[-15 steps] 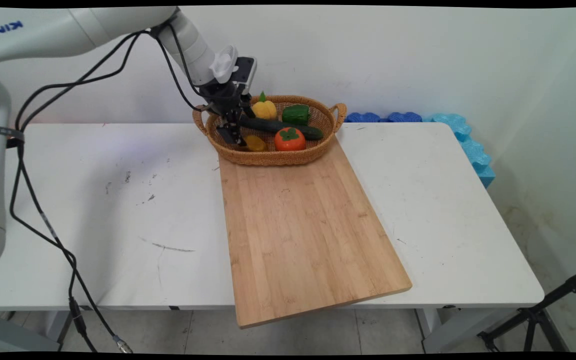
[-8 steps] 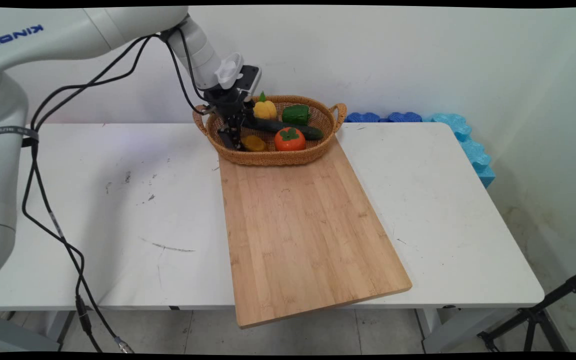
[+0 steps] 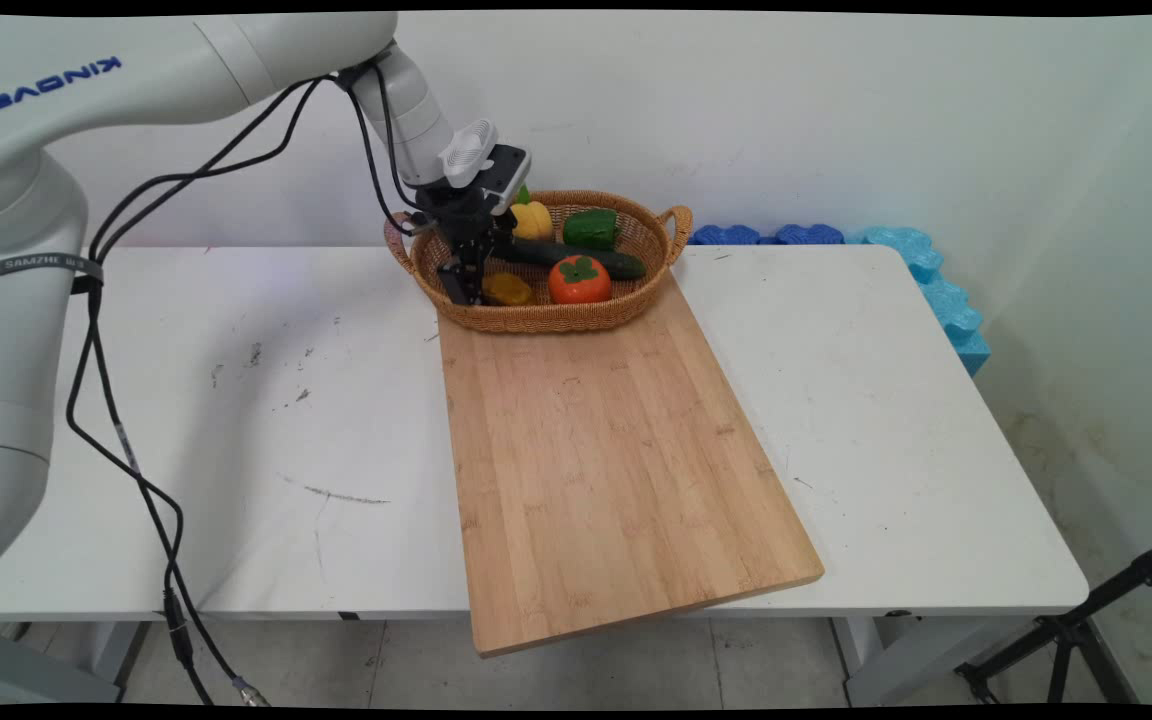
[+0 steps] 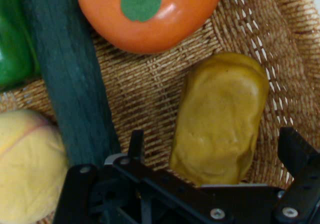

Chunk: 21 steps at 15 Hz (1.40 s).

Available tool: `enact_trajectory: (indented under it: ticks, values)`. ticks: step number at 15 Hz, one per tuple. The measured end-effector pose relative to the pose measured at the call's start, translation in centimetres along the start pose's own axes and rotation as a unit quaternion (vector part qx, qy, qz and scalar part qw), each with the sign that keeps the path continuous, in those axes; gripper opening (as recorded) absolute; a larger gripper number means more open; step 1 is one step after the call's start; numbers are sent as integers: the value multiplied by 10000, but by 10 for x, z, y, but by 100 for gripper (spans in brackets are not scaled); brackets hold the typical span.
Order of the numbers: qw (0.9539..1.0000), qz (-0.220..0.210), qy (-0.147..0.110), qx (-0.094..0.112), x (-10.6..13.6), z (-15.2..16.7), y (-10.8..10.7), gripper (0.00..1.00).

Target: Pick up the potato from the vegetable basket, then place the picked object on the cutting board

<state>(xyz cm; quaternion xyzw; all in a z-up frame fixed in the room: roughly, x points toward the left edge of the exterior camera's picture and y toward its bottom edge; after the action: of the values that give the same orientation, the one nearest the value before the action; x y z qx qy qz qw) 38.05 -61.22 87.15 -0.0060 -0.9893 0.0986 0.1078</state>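
The arm has leaned further over the woven wicker basket (image 3: 536,312) in the last second: the black two-finger gripper (image 3: 464,288) sat a little higher and more to the left 1 second ago, and has since come down and slightly right into the basket's left end. None of the vegetables has shifted in that time, and the basket stands where it stood, at the far end of the long bamboo cutting board (image 3: 606,460).

The gripper (image 4: 212,156) is spread wide and holds nothing. In the hand view its 2 fingers (image 4: 136,145) straddle the brownish-yellow oblong potato-like piece (image 4: 220,116), one on each side with a gap showing at both, so the fingers look close to it but not pressed on. In the main view the same piece (image 3: 507,289) lies on the basket floor at the near left, just right of the fingertips.

Around it lie 4 other items: a dark green cucumber (image 4: 70,84) stretched across the basket, a round orange persimmon with a green leaf cap (image 4: 150,11) just right of the brownish piece, a green bell pepper (image 3: 592,228) at the far side, and a yellow bell pepper (image 3: 533,220) behind the gripper.
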Motion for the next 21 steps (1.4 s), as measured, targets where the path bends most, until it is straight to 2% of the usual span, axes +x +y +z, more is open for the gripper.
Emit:
enact_trajectory:
  ticks: [3, 4, 14, 21]
  values:
    - [10000, 63, 0, -67, 0, 4, -2, 100]
    - [9999, 83, 1, -92, 0, 5, -3, 0]
    - [9994, 257, 41, -246, 1, 5, -2, 0]
    - [9995, 241, 171, -109, 10, -25, 6, 0]
